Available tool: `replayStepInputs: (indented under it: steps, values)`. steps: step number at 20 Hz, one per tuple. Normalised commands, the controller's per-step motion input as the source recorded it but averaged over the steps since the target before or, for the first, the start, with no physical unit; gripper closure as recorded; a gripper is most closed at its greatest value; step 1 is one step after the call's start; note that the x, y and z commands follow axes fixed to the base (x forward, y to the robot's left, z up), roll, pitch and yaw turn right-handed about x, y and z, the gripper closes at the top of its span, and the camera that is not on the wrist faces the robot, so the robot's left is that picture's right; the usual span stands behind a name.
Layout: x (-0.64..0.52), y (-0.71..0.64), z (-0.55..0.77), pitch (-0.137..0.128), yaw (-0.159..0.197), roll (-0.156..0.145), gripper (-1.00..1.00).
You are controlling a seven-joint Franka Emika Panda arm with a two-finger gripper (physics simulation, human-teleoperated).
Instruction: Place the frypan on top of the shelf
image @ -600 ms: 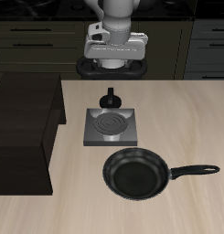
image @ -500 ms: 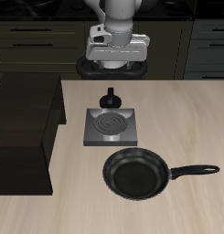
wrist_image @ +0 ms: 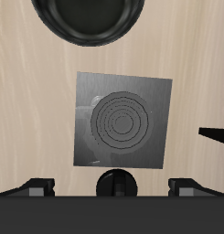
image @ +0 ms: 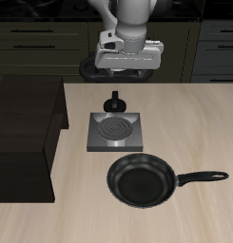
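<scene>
Black and glossy, the frypan [image: 142,180] lies near the table's [image: 199,123] front edge, handle along that edge. Behind it sits the grey burner plate [image: 114,130], then the stove's black knob [image: 114,102]. The shelf [image: 23,133] stands well apart. High at the back, the gripper [image: 125,65] has tilted slightly; it is open. Dark cabinets [image: 42,43] lie beyond.

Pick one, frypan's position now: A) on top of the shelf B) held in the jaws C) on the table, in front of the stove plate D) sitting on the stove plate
C: the frypan lies flat on the table, nearer the front edge than the grey stove plate. The gripper hangs high at the back and holds nothing, and the shelf top is bare.
</scene>
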Motion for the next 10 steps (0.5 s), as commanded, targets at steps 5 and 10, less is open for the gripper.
replayStepInputs:
  steps: [5,10]
  values:
    - [0.31,0.07,0.09,0.000,-0.017,-0.020,-1.00]
    - [0.26,0.06,0.03,0.007,0.004,0.006,-1.00]
